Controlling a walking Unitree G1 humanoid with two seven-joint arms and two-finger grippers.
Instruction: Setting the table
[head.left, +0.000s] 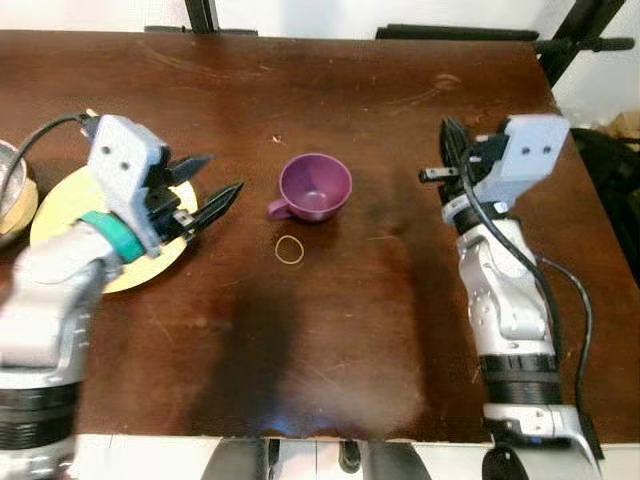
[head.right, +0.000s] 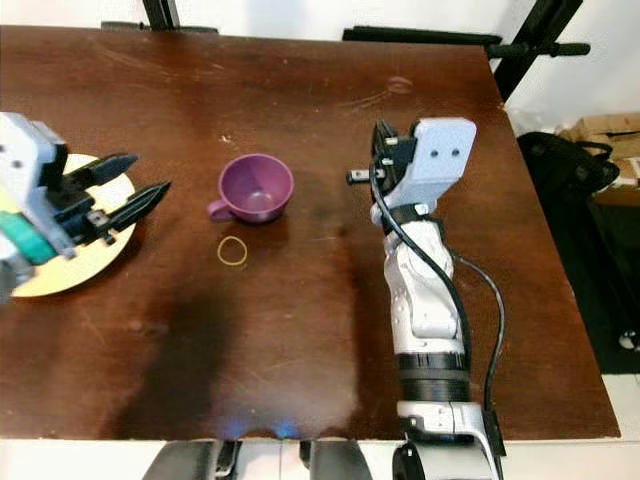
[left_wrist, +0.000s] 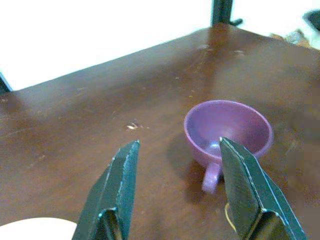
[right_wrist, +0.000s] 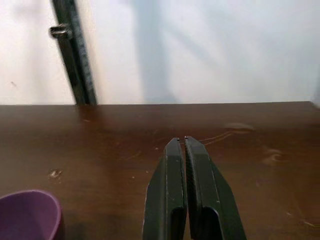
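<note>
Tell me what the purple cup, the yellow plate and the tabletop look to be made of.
Purple cup: likely plastic, with a matte, even colour and a thick moulded rim and handle. Yellow plate: probably plastic too, flat pale yellow with no gloss, though glazed ceramic cannot be ruled out. Table: dark brown wood or wood veneer, semi-gloss, scratched and reflecting light.

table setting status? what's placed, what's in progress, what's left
Placed: the round yellow plate lies flat at the robot's left on the dark brown wooden table. In hand: nothing is gripped; the left gripper is open above the plate's edge, aimed at the empty purple cup. The right gripper is shut, empty, beside the cup. Left: the cup stands off the plate, near a small rubber band.
</note>
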